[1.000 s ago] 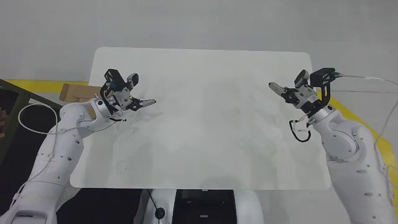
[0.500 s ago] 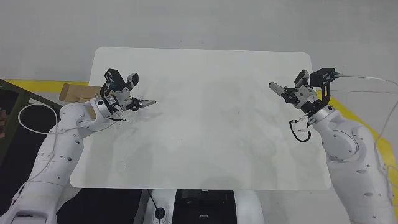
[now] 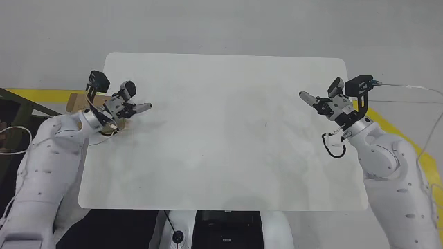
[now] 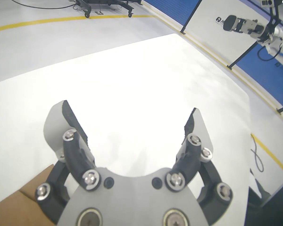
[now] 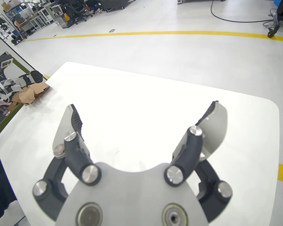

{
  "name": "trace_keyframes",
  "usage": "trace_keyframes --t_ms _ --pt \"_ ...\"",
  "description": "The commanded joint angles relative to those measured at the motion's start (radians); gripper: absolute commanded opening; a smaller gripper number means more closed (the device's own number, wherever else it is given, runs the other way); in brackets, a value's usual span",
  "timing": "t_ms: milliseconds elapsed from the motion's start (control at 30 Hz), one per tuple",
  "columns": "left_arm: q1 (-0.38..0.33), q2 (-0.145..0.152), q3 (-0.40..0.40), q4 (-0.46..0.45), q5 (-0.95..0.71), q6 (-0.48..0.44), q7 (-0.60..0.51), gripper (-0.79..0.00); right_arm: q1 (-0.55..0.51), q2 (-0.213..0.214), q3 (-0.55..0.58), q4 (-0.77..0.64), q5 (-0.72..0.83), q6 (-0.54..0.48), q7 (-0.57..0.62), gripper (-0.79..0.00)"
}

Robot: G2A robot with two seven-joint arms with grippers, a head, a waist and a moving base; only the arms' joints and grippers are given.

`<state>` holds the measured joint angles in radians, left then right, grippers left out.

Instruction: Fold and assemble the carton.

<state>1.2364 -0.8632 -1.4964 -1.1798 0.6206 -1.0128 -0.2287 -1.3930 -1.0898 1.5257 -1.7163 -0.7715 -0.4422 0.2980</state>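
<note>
The carton is brown cardboard (image 3: pixel 77 101) lying across the white table's left edge, partly hidden by my left arm. It shows as a crumpled pile (image 5: pixel 29 93) in the right wrist view and as a brown corner (image 4: pixel 14 204) under my left wrist. My left gripper (image 3: pixel 140 107) hovers over the table's left side, next to the cardboard, open and holding nothing (image 4: pixel 129 112). Over the table's right side my right gripper (image 3: pixel 309 99) stands open with nothing between its fingers (image 5: pixel 143 110).
The white table (image 3: pixel 221 152) has rounded corners and a top bare but for the cardboard. A yellow floor line (image 5: pixel 155 33) curves beyond the far edge. Blue and white partition panels (image 4: pixel 186 3) stand past the right side. A black cable (image 3: pixel 332 145) hangs from the right wrist.
My left arm has swung left, bringing its gripper from further in on the table to the left edge near the cardboard. The right arm has not moved.
</note>
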Motion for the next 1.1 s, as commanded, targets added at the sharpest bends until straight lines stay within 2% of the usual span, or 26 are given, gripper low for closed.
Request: trace_keyframes --t_ms 0,233,533,733,1067 --pt "0.012 0.020 -0.036 0.006 -0.113 0.000 -0.101 0.000 0.000 0.000 0.000 0.000 0.000 0.000 0.000 0.000" --pt "0.016 0.073 -0.129 0.089 -0.423 0.002 -0.368 0.000 0.000 0.000 0.000 0.000 0.000 0.000 0.000 0.000" --pt "-0.040 0.115 -0.209 0.234 -0.630 0.126 -0.583 0.000 0.000 0.000 0.000 0.000 0.000 0.000 0.000 0.000" --pt "-0.094 0.128 -0.231 0.361 -0.677 0.201 -0.626 0.000 0.000 0.000 0.000 0.000 0.000 0.000 0.000 0.000" --pt "-0.094 0.128 -0.231 0.361 -0.677 0.201 -0.626 0.000 0.000 0.000 0.000 0.000 0.000 0.000 0.000 0.000"
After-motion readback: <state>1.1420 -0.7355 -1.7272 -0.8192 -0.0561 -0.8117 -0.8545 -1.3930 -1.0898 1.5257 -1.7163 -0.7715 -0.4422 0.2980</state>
